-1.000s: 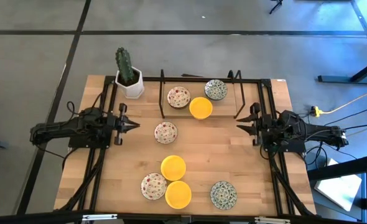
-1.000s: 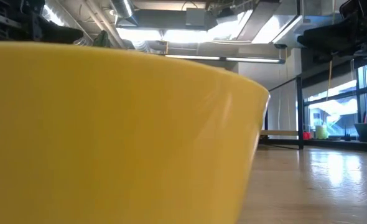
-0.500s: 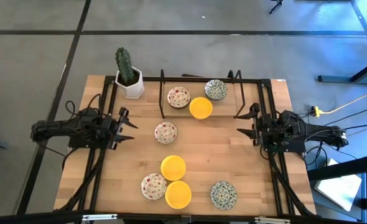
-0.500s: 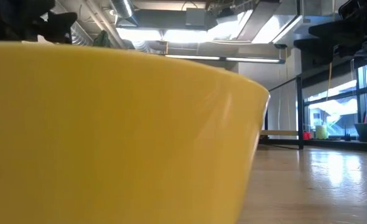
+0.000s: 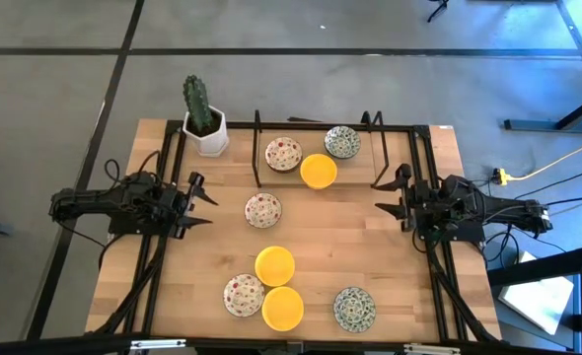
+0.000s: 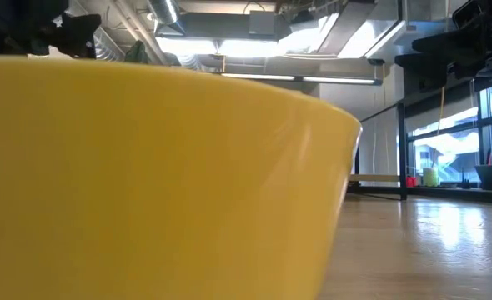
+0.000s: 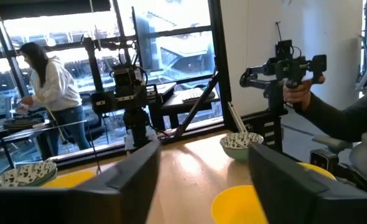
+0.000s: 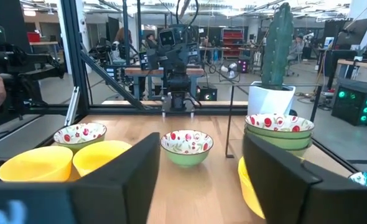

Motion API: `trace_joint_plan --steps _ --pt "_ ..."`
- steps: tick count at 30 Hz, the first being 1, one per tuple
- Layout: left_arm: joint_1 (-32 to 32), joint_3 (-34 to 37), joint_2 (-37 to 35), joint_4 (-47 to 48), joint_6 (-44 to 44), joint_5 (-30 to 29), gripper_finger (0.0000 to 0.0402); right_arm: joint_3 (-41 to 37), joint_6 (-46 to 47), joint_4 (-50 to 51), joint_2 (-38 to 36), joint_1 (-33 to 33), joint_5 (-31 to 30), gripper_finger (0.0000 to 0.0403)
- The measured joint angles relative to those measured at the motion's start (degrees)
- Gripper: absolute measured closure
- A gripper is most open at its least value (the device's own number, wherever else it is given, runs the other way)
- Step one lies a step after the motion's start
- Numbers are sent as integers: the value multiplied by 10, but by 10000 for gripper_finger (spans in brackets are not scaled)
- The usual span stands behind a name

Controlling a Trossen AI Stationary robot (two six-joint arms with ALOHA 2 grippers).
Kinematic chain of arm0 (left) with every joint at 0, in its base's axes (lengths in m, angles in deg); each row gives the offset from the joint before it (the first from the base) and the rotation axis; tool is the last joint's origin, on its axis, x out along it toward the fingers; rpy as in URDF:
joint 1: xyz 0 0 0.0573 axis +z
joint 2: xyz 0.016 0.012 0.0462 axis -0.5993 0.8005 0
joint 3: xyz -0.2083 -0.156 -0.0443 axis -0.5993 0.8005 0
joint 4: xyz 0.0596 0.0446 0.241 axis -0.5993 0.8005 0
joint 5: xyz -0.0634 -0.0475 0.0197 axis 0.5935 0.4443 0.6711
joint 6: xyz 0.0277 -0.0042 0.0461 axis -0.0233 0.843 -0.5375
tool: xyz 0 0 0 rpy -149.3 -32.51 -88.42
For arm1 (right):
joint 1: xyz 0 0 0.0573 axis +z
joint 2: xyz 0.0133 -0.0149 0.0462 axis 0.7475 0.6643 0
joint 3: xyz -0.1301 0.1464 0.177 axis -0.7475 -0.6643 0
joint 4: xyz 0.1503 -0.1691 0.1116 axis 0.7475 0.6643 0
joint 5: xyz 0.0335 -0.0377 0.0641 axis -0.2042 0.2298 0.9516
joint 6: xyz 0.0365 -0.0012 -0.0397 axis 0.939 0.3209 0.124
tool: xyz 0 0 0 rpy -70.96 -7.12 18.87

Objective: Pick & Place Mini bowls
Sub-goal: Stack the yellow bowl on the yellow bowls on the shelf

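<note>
Several mini bowls sit base down on the wooden table (image 5: pixel 409 276). At the far middle are a red-speckled bowl (image 5: pixel 283 154), a grey-green one (image 5: pixel 342 142) and a yellow one (image 5: pixel 318 171). One red-speckled bowl (image 5: pixel 262 209) sits alone at mid-table. Near the front edge are two yellow bowls (image 5: pixel 274 265) (image 5: pixel 282 308), a red-speckled one (image 5: pixel 243 295) and a grey-green one (image 5: pixel 354 308). My left gripper (image 5: pixel 206 200) hovers open at the left side. My right gripper (image 5: pixel 390 197) hovers open at the right side. Neither has anything between its fingers.
A cactus in a white many-sided pot (image 5: pixel 204 126) stands at the far left corner. A black wire frame (image 5: pixel 257 148) surrounds the three far bowls. A yellow bowl (image 6: pixel 146 183) fills the low view. People (image 7: pixel 46 93) stand beyond the table, and a hand (image 7: pixel 295 93) holds a device.
My left gripper has opened from shut to wide where it hovers. My right gripper has also spread its fingers wider. No bowl has moved.
</note>
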Motion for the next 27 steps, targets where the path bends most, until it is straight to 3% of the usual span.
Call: trace_joint_plan --steps 7,9,20,23,27 --pt "0 0 0 18 -41 -1 362 0 -14 0 0 0 0 268" --pt "0 0 0 27 -51 -4 389 0 -14 0 0 0 0 292" --pt "0 -3 0 29 -30 -50 400 0 -29 0 0 0 0 391" --pt "0 -3 0 30 -14 -52 396 0 -33 0 0 0 0 397" --pt "0 -3 0 36 71 -70 392 0 -27 1 0 0 0 386"
